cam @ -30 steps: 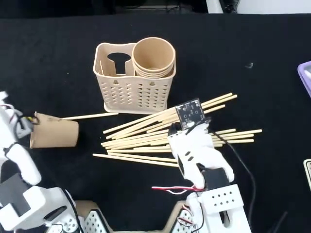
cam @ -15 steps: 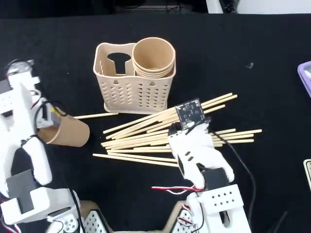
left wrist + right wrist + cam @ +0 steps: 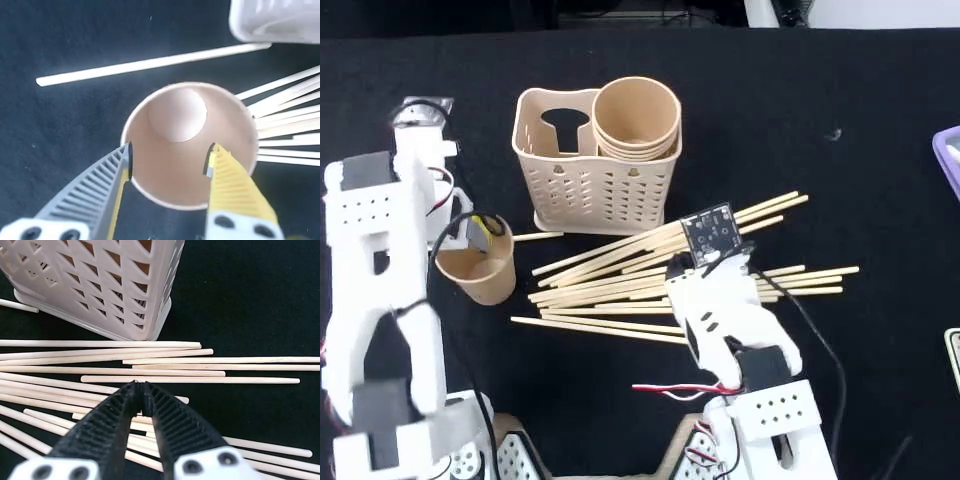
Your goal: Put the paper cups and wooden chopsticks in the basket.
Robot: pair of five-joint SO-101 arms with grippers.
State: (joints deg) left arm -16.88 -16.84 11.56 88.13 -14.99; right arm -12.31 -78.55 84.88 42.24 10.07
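My left gripper (image 3: 169, 152) is part open at the rim of a brown paper cup (image 3: 180, 117), which stands upright with its mouth up. In the high view this cup (image 3: 480, 268) is left of the chopstick pile and in front of the basket's left corner. The beige basket (image 3: 590, 190) stands at the back with stacked paper cups (image 3: 636, 115) in its right compartment. Many wooden chopsticks (image 3: 620, 280) lie fanned on the black table. My right gripper (image 3: 139, 386) is shut and empty, low over the chopsticks (image 3: 150, 370) just in front of the basket (image 3: 100, 285).
One chopstick (image 3: 535, 237) lies apart beside the basket's front left corner. A purple container (image 3: 948, 155) sits at the right edge of the table. The right arm's body (image 3: 730, 330) covers part of the pile.
The left arm has tipped the cup upright from lying on its side and pushed it right toward the basket. The right arm has stayed still.
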